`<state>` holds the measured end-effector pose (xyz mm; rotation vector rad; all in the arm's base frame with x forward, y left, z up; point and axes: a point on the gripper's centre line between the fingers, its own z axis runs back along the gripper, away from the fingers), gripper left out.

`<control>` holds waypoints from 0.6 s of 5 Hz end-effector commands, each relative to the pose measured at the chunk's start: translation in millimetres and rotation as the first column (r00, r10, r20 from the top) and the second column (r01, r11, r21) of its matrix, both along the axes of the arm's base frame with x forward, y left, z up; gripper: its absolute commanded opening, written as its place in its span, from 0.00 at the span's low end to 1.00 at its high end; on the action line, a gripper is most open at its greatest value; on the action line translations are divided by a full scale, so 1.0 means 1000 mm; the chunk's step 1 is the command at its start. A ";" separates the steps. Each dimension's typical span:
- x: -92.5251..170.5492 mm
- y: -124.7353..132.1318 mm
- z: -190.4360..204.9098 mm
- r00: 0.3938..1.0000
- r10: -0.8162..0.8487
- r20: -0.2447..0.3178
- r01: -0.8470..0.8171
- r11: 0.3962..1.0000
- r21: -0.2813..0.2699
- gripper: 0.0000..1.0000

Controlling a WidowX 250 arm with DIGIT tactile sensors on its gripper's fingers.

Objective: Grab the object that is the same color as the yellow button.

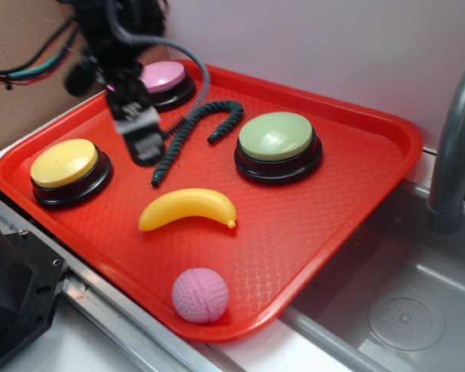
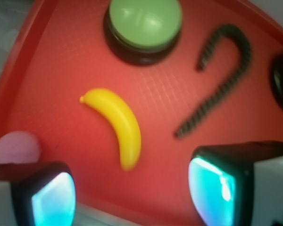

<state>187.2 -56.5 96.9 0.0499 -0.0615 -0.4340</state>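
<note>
Pink ball point(image 1: 200, 295) sits at the tray's point(image 1: 372, 147) near edge. Gripper point(image 2: 132, 188) is wide open and empty, pointed downward above the tray between yellow button point(image 1: 64, 163) and pink button point(image 1: 164, 77). Toy banana point(image 1: 187, 210) lies mid-tray, untouched.

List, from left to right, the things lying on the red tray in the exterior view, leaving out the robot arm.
yellow button → banana → pink ball → green button. The pink button and the dark twisted cord overlap others sideways, so they are left out.
</note>
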 end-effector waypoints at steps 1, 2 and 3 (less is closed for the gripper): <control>0.029 -0.013 -0.056 0.988 -0.143 0.052 0.143 0.990 -0.004 1.00; 0.031 -0.015 -0.068 0.983 -0.181 0.035 0.182 0.982 -0.045 1.00; 0.029 -0.017 -0.078 0.982 -0.184 0.035 0.185 0.982 -0.046 1.00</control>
